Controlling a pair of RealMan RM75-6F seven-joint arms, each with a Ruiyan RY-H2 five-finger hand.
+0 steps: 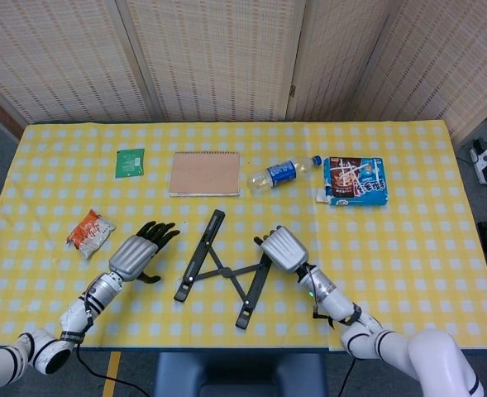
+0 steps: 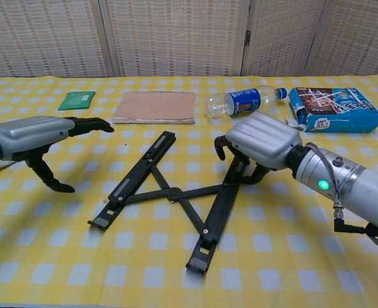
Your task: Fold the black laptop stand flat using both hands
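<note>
The black laptop stand (image 1: 226, 271) (image 2: 176, 196) lies on the yellow checked tablecloth, its two rails splayed apart and joined by crossed links. My right hand (image 1: 280, 248) (image 2: 259, 141) covers the far end of the right rail, with fingers curled down one side and the thumb on the other, gripping it. My left hand (image 1: 140, 251) (image 2: 38, 135) hovers left of the left rail, apart from it. Its fingers stretch forward, the thumb hangs down, and it holds nothing.
Behind the stand lie a brown notebook (image 1: 204, 173) (image 2: 154, 106), a plastic bottle (image 1: 280, 174) on its side and a blue snack box (image 1: 355, 180). A green packet (image 1: 130, 162) sits far left. An orange snack bag (image 1: 89, 231) lies just left of my left hand.
</note>
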